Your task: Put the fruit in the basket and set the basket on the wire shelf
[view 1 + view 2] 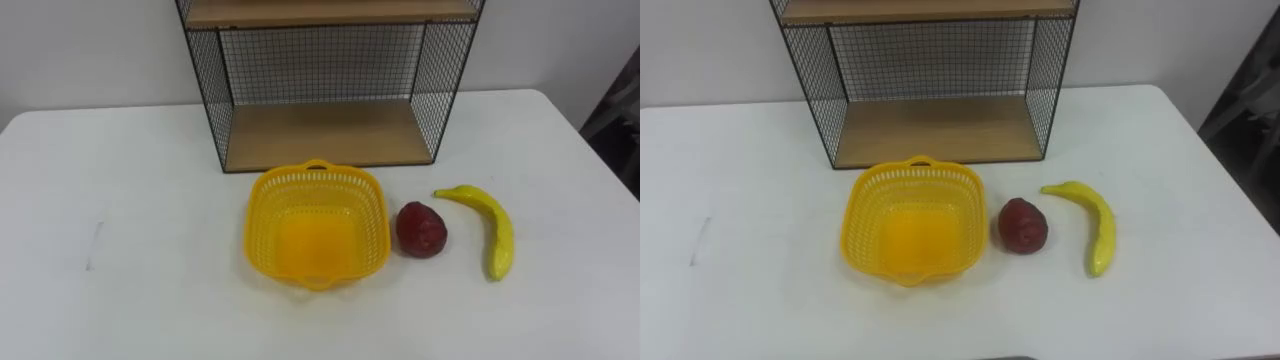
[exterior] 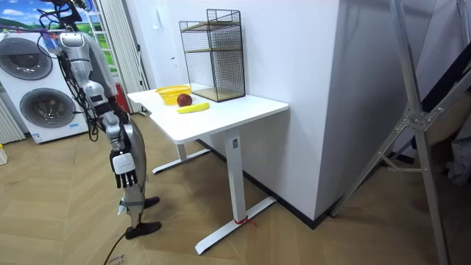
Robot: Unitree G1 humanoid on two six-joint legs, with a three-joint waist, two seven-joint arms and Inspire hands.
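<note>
An empty yellow plastic basket (image 1: 318,171) stands on the white table (image 1: 130,190), just in front of the black wire shelf (image 1: 325,135) with its wooden boards. Right of the basket lies a dark red fruit (image 1: 421,229), and right of that a yellow banana (image 1: 494,232). In the room view the robot stands at the table's long side, facing it. Its right hand (image 2: 124,163) hangs by its thigh below table height, fingers relaxed and holding nothing. The basket (image 2: 172,93), red fruit (image 2: 184,100) and banana (image 2: 193,107) show there too.
The shelf's lower board is bare and its top board sits higher up. Wide bare tabletop lies left of the basket. Washing machines (image 2: 40,81) stand behind the robot, and a grey metal stand (image 2: 412,118) is at the room view's right.
</note>
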